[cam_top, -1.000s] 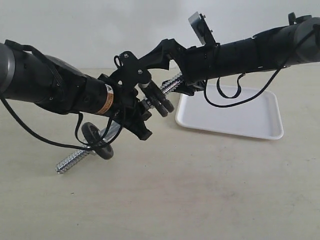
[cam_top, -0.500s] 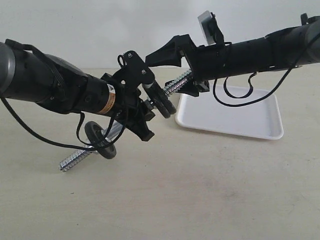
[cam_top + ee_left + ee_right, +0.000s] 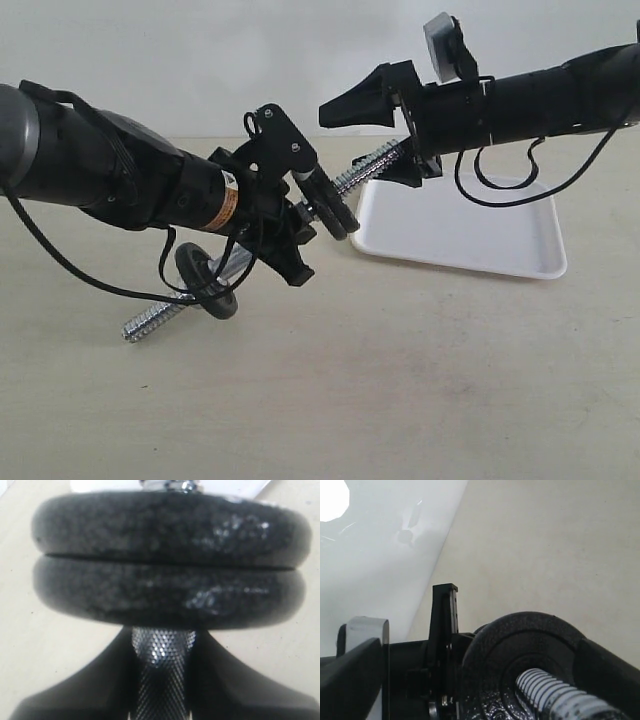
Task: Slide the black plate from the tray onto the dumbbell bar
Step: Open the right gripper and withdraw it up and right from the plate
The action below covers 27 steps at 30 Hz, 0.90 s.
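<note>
1. The table [image 3: 400, 400] is beige and carries the tray [image 3: 500, 245] at its right rear. The tray is white and lies flat.

2. The left arm [image 3: 100, 175] reaches in from the left and the right arm [image 3: 550, 95] from the right. Both are raised above the table.

3. The bar [image 3: 160, 315] is held off the table at a tilt. Its lower threaded end points to the left front and its upper threaded end points toward the tray.

4. The left gripper [image 3: 292, 215] is clamped on the knurled shaft of the bar, just below the upper plates. The left wrist view shows the shaft between its two fingers.

5. The right gripper [image 3: 348, 150] is spread wide and holds nothing. The upper threaded end of the bar lies between its fingers. Whether the lower finger touches the bar cannot be determined.

6. The black plate [image 3: 340, 210] is seated on the upper end of the bar, clear of the tray. The thread passes through its centre hole.

7. A second plate [image 3: 320, 203] sits flush against the black plate on the shaft side.

8. A third plate [image 3: 207, 282] sits on the lower end of the bar.
</note>
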Each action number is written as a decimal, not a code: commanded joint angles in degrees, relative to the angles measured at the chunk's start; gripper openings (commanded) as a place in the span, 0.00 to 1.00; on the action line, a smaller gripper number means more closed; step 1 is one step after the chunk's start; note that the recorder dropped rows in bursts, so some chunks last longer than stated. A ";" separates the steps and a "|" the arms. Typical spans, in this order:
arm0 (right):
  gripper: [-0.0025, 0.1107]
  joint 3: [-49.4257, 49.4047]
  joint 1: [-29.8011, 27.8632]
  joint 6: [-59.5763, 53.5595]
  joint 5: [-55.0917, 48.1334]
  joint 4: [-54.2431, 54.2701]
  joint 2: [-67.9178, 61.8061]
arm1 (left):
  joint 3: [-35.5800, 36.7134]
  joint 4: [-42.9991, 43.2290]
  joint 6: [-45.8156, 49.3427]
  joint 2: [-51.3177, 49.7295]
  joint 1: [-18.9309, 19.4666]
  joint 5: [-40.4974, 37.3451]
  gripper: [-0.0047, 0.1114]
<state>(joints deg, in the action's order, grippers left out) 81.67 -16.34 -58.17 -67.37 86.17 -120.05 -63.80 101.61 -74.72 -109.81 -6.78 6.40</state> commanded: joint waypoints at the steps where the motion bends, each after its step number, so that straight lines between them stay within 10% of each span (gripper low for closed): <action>1: 0.81 0.76 -1.24 -1.24 -2.59 1.34 1.73 | -1.51 -1.67 -0.62 2.12 0.45 -5.84 0.07; 27: 0.81 0.76 -6.74 -6.33 -2.59 -1.52 1.73 | -1.51 -1.67 -2.30 1.08 4.51 -8.39 0.07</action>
<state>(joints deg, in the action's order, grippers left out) 82.12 -22.76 -63.65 -69.34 85.25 -118.99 -63.07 100.90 -76.00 -111.82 -3.00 0.30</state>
